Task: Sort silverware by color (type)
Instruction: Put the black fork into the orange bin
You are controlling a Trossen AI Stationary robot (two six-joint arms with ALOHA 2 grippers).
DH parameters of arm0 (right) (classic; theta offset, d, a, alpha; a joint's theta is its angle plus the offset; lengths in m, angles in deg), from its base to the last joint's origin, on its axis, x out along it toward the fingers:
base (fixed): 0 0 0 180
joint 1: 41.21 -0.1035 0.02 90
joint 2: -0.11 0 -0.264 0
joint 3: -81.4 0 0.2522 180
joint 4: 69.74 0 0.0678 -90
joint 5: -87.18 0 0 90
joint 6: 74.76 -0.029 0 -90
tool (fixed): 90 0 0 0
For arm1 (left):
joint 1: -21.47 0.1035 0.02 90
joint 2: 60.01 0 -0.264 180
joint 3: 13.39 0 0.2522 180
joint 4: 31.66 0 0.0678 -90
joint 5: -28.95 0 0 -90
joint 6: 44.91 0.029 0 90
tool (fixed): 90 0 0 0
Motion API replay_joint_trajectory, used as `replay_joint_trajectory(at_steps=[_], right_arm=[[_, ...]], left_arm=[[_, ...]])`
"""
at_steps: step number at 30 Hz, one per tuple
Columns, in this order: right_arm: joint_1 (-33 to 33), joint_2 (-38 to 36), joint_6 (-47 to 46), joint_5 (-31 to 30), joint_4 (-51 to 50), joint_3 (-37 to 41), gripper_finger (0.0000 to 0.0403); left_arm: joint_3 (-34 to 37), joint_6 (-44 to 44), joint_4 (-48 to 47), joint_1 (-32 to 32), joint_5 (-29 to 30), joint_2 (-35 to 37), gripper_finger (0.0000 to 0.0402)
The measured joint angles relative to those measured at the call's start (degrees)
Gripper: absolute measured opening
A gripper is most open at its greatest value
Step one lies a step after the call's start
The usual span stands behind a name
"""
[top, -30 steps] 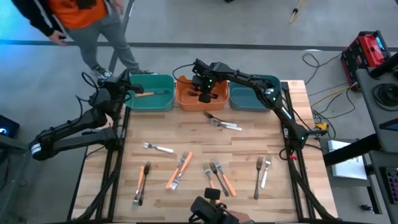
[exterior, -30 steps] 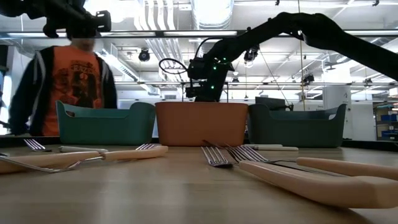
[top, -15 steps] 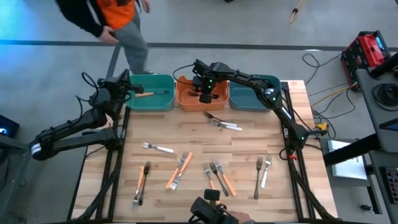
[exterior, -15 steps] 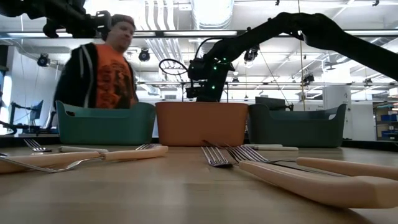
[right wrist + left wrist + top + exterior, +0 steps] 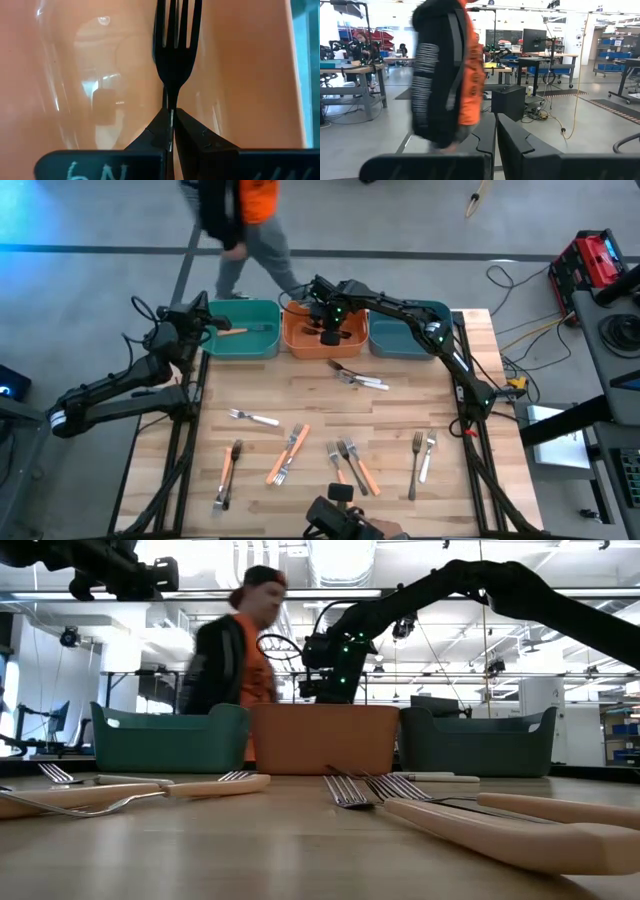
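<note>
My right gripper (image 5: pixel 171 117) is over the orange bin (image 5: pixel 325 352) at the table's far edge, shut on a dark fork (image 5: pixel 172 45) whose tines point to the left. In the low view the right gripper (image 5: pixel 328 690) stands just above the orange bin's rim (image 5: pixel 325 708). My left gripper (image 5: pixel 205 321) waits shut at the left end of the left teal bin (image 5: pixel 240 352), touching nothing. One orange-handled fork (image 5: pixel 233 331) lies in that bin. Several forks lie flat on the table, among them a white-handled one (image 5: pixel 255 419) and orange-handled ones (image 5: pixel 290 450). My right gripper pinches the dark fork by its thin neck (image 5: pixel 171 102), just behind the tines, between the two fingertips (image 5: pixel 192 131). The fork lies about level across the fingers, tines to the left, over the orange bin's floor. Its handle shows to the right of the fingers.
A third, darker teal bin (image 5: pixel 405 345) stands to the right of the orange one. A pair of forks (image 5: pixel 358 376) lies just in front of the bins. A person (image 5: pixel 235 665) walks behind the table's far edge. The right arm (image 5: pixel 400 310) spans above the right bin.
The person behind the far edge has walked from the table's left toward its middle. Both arms have kept still.
</note>
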Motion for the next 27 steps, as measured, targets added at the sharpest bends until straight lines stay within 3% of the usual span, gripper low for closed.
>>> replay_joint_trajectory(at_steps=[21,23,27], right_arm=[[0.0,0.0,-1.6,-0.6,1.9,0.0,0.0009],[0.0,-0.1,-1.8,-1.0,1.5,-1.0,0.0009],[0.0,-0.5,-1.1,-2.3,1.2,-4.7,0.0009]], left_arm=[[0.0,0.0,-0.8,0.0,-0.5,0.0,0.0],[0.0,-0.1,-0.8,0.1,-4.0,0.0,0.0],[-0.3,-1.3,-0.8,0.1,-17.0,-1.5,0.0]])
